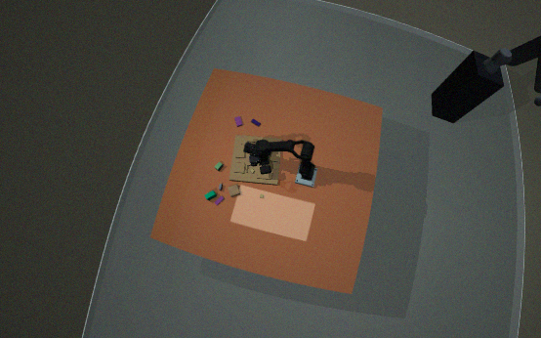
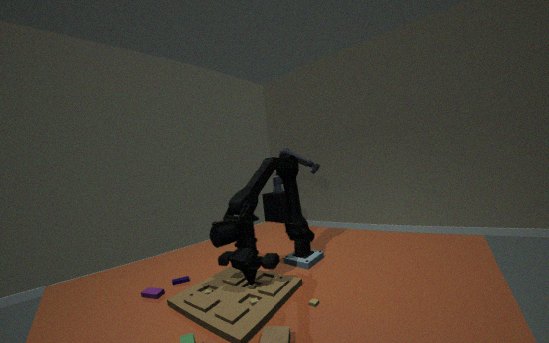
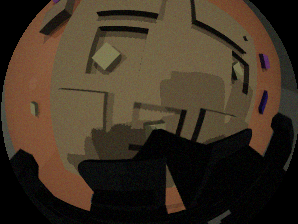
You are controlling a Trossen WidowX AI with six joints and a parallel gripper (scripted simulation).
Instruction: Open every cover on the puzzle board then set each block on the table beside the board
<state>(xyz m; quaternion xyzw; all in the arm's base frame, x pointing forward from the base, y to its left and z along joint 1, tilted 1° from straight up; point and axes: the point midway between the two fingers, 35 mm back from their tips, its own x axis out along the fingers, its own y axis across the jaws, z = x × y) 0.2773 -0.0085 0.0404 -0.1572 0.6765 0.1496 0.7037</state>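
The tan puzzle board lies in front of the arm's base. Three wells show small pale blocks: one block, another, and a third beside the fingertips, partly hidden by them. Raised flat covers stand beside the wells, including one cover, a second and a third. Another pale block rests on the table clear of the board. My gripper is shut and empty, pointing down low at the third well.
A tan box stands off the board's corner. A purple piece and a dark blue one lie beyond one side. A green block, a teal one and a purple piece lie beyond the far edge.
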